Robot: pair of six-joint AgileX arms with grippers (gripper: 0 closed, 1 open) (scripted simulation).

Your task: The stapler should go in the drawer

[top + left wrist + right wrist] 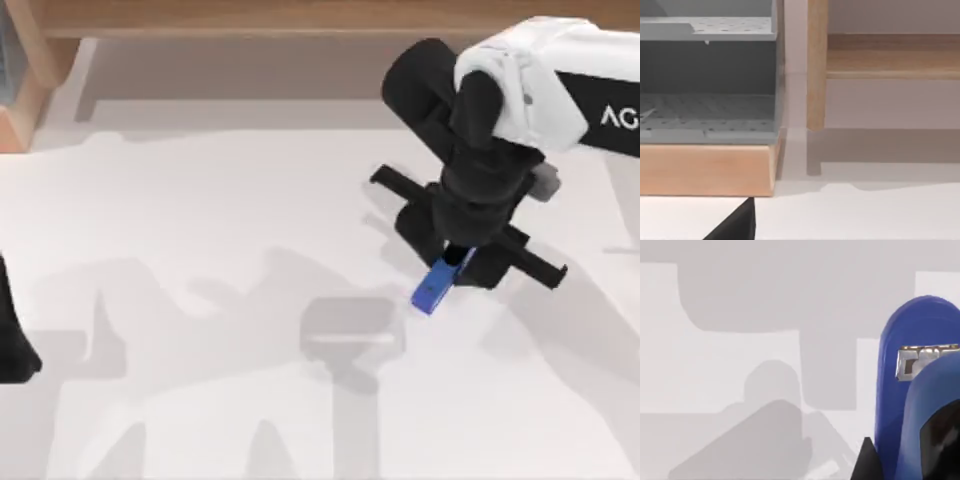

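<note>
The blue stapler (432, 290) hangs above the table right of centre, with my right gripper (458, 262) shut on its upper end and its free end pointing down and to the left. Its shadow lies on the white tabletop below and to the left. The right wrist view shows the stapler (920, 390) close up, with a metal strip in its mouth and a black fingertip (865, 465) beside it. A rack (705, 170), with open grey shelves on a light wooden base, stands in the left wrist view and sits at the table's far left corner (15, 90). My left arm (12, 340) is parked at the left edge.
A wooden post (816, 75) stands beside the rack, with a wooden shelf rail (890, 55) running off from it. A wooden beam (300, 15) spans the back of the table. White tabletop (200, 200) stretches between the stapler and the rack.
</note>
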